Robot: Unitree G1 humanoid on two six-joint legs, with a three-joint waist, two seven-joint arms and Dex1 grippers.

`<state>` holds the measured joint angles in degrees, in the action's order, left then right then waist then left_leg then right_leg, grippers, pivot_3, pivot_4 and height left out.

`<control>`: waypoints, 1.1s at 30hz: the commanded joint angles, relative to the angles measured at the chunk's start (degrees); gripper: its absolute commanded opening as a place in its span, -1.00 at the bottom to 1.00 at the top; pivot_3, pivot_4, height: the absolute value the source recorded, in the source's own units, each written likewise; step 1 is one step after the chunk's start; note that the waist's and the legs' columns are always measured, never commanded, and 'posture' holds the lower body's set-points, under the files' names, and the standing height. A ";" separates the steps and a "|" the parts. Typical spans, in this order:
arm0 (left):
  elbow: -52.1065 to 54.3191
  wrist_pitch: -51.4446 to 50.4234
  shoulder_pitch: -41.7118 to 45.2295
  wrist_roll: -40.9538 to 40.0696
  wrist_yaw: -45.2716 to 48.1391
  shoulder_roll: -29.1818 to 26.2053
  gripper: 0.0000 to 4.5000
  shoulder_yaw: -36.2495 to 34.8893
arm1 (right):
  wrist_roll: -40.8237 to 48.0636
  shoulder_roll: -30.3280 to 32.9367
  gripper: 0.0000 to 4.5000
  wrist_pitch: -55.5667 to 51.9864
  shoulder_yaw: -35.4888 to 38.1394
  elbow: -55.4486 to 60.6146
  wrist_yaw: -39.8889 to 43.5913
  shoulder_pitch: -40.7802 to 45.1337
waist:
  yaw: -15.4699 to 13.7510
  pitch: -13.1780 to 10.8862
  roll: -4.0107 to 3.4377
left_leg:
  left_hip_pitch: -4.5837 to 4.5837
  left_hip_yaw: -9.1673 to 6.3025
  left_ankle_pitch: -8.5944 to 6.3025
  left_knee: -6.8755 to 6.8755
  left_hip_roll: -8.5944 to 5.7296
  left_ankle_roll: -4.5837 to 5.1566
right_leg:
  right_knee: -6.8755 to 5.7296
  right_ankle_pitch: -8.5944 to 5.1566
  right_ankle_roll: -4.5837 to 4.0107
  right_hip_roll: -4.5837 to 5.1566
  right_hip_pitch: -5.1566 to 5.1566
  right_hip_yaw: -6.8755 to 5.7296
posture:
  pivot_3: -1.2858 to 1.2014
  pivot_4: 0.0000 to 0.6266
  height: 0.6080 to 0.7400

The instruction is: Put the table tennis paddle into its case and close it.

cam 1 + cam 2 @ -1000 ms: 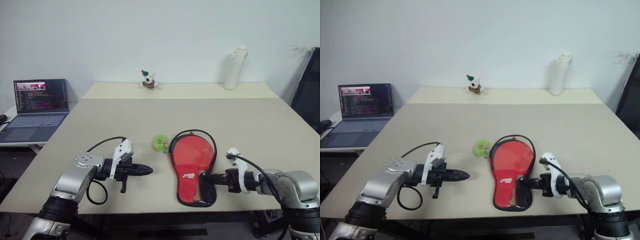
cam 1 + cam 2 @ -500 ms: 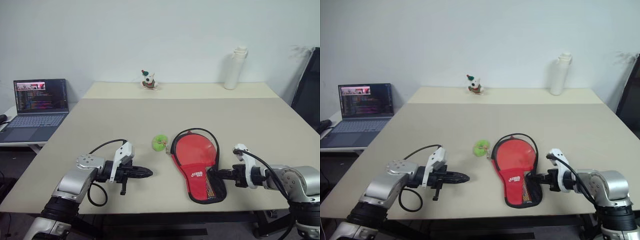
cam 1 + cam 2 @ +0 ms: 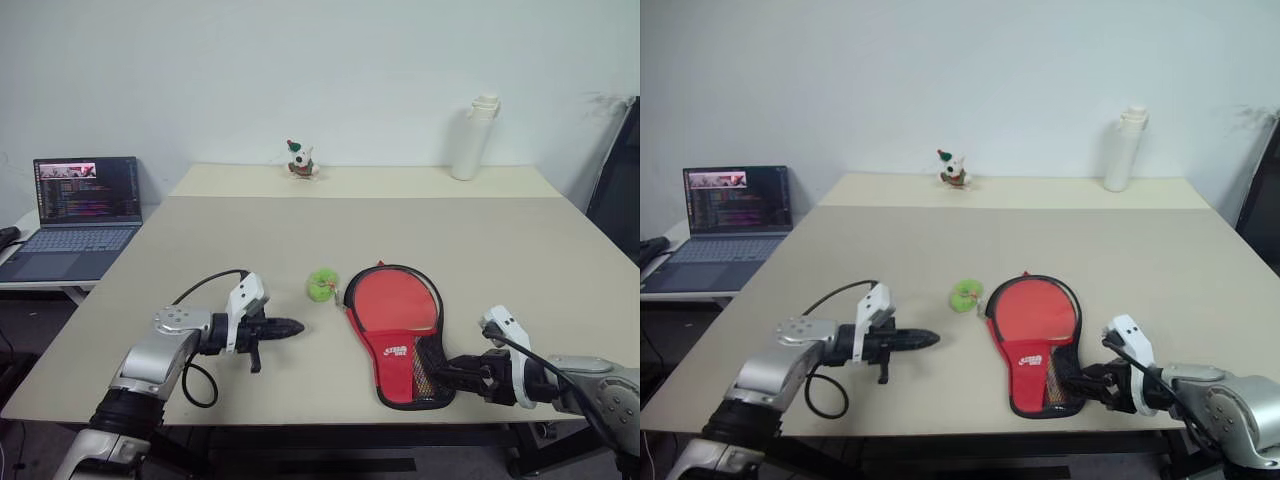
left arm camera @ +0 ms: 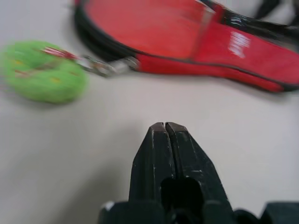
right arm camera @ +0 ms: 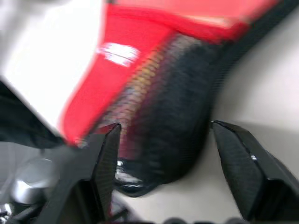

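Between the right gripper's 2 spread jaws lies the soft red-and-black fabric case's mesh handle end — left gripper, jaws pressed together, points toward it.

bare table ahead of the left gripper, fingertips pressed together; green ball and case stand beyond. right gripper, fingers spread, faces the case's mesh end.

Office-like test room: bare white wall, beige table, open laptop.
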<state>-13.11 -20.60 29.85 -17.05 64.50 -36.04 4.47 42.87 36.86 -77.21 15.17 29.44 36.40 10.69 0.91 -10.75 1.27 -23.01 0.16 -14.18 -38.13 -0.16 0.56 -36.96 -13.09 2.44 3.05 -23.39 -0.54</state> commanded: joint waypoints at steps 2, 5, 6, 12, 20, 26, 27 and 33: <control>-4.36 3.18 5.01 1.01 -2.83 1.06 -0.27 -2.29 | 2.50 -0.09 0.45 4.68 3.24 0.78 0.31 3.35 | 0.06 0.00 0.00 | 0.01 0.03 0.00 0.01 0.00 0.00 | 0.01 0.00 0.00 0.00 0.01 0.01 | 0.03 -0.52 1.00; -8.88 5.36 8.25 2.08 -3.67 1.95 0.24 -1.92 | 1.59 0.33 0.45 7.76 1.94 -0.97 0.15 6.03 | 0.05 0.00 0.00 | 0.01 0.04 0.00 0.05 -0.01 0.00 | 0.02 0.00 -0.01 -0.01 0.00 0.01 | 0.03 -0.52 1.00; -10.82 6.25 9.43 2.59 -4.08 2.45 0.39 -1.79 | 1.00 0.17 0.45 8.74 1.26 -1.94 -0.21 7.33 | 0.02 0.00 0.00 | 0.00 0.03 0.00 0.07 -0.04 0.00 | 0.01 0.00 -0.01 0.00 -0.02 0.01 | 0.03 -0.52 1.00; -22.70 10.00 16.00 5.62 -5.35 6.66 0.98 -0.26 | -1.14 -2.81 0.45 12.98 -3.91 -6.66 -2.46 13.21 | -0.10 -0.01 0.02 | -0.03 0.01 0.00 0.08 -0.08 0.00 | 0.01 0.01 -0.02 0.02 -0.03 0.00 | 0.03 -0.52 1.00; -44.56 16.75 25.91 13.10 -7.80 12.52 0.98 2.60 | -3.86 -6.90 0.45 16.96 -9.68 -9.89 -3.80 16.18 | -0.31 -0.02 0.03 | -0.12 0.02 -0.01 0.08 -0.14 0.01 | -0.01 0.07 -0.07 0.02 -0.11 0.00 | 0.03 -0.52 1.00; -54.31 21.26 29.85 18.11 -11.10 14.77 0.98 3.65 | -4.32 -8.08 0.45 17.94 -10.18 -10.17 -5.21 16.02 | -0.45 -0.02 0.03 | -0.17 -0.03 -0.01 0.08 -0.15 0.01 | -0.03 0.10 -0.10 0.03 -0.14 -0.04 | 0.03 -0.52 1.00; -55.12 21.77 29.98 18.61 -11.14 15.22 0.98 3.76 | -4.66 -8.28 0.45 18.24 -10.41 -10.10 -5.61 15.87 | -0.50 -0.02 0.03 | -0.17 -0.03 -0.01 0.07 -0.16 0.01 | -0.04 0.09 -0.08 0.02 -0.14 -0.04 | 0.03 -0.52 1.00; -56.51 23.29 29.64 19.69 -9.88 16.46 0.98 3.38 | -9.45 -10.09 0.45 22.08 -13.39 -12.35 -8.55 16.73 | -0.68 0.00 0.06 | -0.14 -0.03 -0.01 0.04 -0.16 0.01 | -0.05 0.08 -0.06 0.03 -0.11 -0.04 | 0.03 -0.52 1.00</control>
<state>-68.75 2.02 59.21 1.65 53.58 -20.41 7.56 34.71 27.20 -57.37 2.06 17.25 28.70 26.05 0.23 -10.75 1.32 -23.15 0.13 -14.19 -38.09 -0.31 0.57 -37.01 -13.01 2.39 3.08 -23.50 -0.58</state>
